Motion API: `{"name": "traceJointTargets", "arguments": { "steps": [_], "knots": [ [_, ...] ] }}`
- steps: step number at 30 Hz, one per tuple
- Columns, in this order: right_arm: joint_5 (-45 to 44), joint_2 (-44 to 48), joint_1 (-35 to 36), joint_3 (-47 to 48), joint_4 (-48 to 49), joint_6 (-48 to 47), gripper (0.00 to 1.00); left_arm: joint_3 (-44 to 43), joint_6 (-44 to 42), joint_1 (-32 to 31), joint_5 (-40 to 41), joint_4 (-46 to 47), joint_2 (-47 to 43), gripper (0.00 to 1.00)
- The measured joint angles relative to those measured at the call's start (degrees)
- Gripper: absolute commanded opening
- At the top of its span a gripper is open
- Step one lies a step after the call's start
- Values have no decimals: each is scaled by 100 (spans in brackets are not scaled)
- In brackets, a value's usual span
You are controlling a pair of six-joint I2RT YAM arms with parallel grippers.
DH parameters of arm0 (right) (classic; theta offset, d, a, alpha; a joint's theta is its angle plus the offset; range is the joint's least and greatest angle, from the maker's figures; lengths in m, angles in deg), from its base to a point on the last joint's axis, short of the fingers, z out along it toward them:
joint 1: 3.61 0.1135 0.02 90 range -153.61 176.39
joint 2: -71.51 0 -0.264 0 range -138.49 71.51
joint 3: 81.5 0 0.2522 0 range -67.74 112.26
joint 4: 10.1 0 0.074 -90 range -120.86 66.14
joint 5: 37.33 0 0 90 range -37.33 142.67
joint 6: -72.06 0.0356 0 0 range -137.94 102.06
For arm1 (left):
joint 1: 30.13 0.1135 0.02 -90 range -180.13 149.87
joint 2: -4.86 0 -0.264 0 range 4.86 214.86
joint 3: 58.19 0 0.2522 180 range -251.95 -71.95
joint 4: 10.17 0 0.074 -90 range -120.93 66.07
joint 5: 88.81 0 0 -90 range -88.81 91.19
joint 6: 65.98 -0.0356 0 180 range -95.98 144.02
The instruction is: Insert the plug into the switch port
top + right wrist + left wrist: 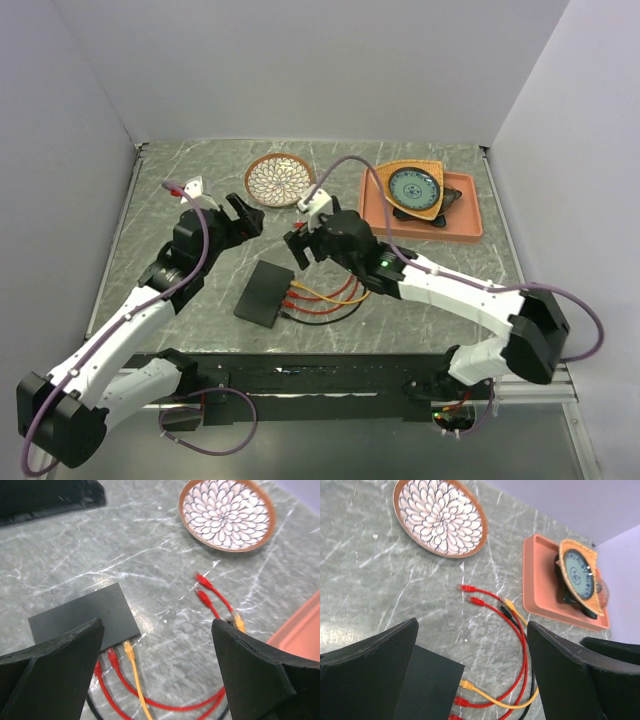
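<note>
The flat black switch [264, 293] lies on the marble table between the arms. It also shows in the left wrist view [425, 680] and the right wrist view [85, 615]. A yellow plug [129, 650] and two red plugs [112, 656] sit at its socket edge. The cables loop right to loose ends: two red plugs [202, 587], a yellow plug [508, 602] and a black plug [506, 611]. My left gripper [243, 215] [472, 626] is open and empty, above and beyond the switch. My right gripper [298, 245] [157, 625] is open and empty, above the cables right of the switch.
A brown flower-patterned bowl [279, 179] stands at the back centre. A pink tray [470, 218] at the back right holds an orange plate with a teal dish [413, 186]. The left gripper [50, 497] shows dark at the top left of the right wrist view. Walls enclose the table.
</note>
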State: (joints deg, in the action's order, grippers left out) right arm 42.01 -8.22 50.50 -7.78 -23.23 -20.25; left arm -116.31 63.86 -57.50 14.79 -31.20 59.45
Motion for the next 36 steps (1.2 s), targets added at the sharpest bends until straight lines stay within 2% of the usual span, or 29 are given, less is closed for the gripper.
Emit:
{"name": "traceJointTargets", "arguments": {
  "steps": [6, 15, 21, 36],
  "knots": [
    [-98, 739, 0, -459, -219, 136, 98, 81, -153, 0, -17, 55, -341, 96],
    [-208, 1707, 0, -1513, -540, 446, 99, 391, -175, 0, -118, 63, -387, 96],
    [-219, 2256, 0, -1779, -570, 437, 99, 577, -195, 0, -192, 238, -527, 96],
    [22, 2430, 0, -1788, -391, 374, 99, 898, -280, 0, -216, 448, -1001, 96]
  ]
}}
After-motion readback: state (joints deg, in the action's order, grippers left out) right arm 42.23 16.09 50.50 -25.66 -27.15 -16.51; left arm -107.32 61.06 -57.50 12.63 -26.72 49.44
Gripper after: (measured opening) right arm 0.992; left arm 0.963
